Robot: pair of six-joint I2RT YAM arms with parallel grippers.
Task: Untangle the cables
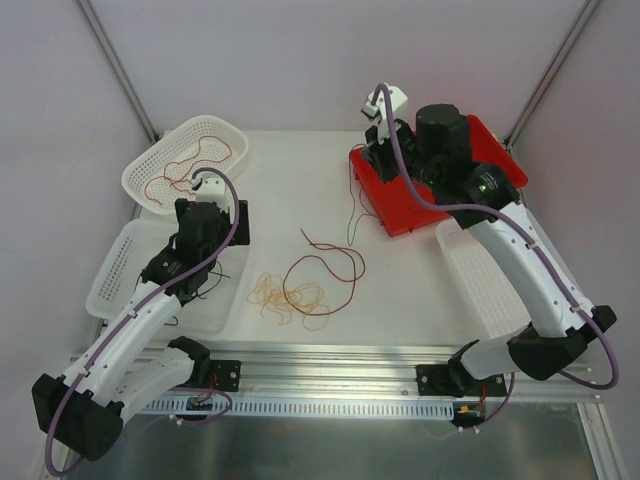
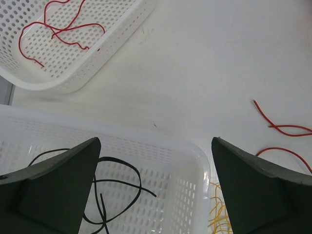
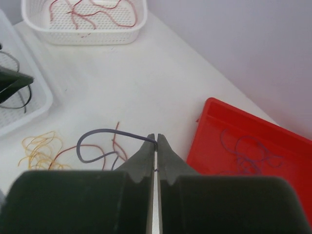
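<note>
Four colours of thin, floppy cable are on show.

- **Dark purple wire** (image 3: 92, 131): one strand is pinched between the closed fingers of the right gripper (image 3: 156, 141). It loops out to the left above the white table (image 1: 300, 200).
- **More purple strands** (image 3: 248, 151): these lie in the one red plastic tray (image 3: 214, 126) at the far right. They are too faint to count.
- **Loose red wire** (image 1: 325, 270): it lies in an open loop on the table's centre. Whether it is one piece or two cannot be told.
- **Pale yellow curly clump** (image 1: 290, 298): one clump, just beside that loop on the near left and touching it.
- **Red strands** (image 1: 195, 160): several, lying in the one oval white perforated basket (image 1: 150, 175) at the far left corner.
- **Black wire** (image 2: 112, 185): one looping length inside the left-hand white rectangular mesh basket (image 2: 195, 161).

The left gripper (image 2: 156, 146) hangs over the rectangular basket with its fingers spread wide, gripping nothing. A second white rectangular mesh basket (image 1: 480, 270) stands at the right, near the red tray.
</note>
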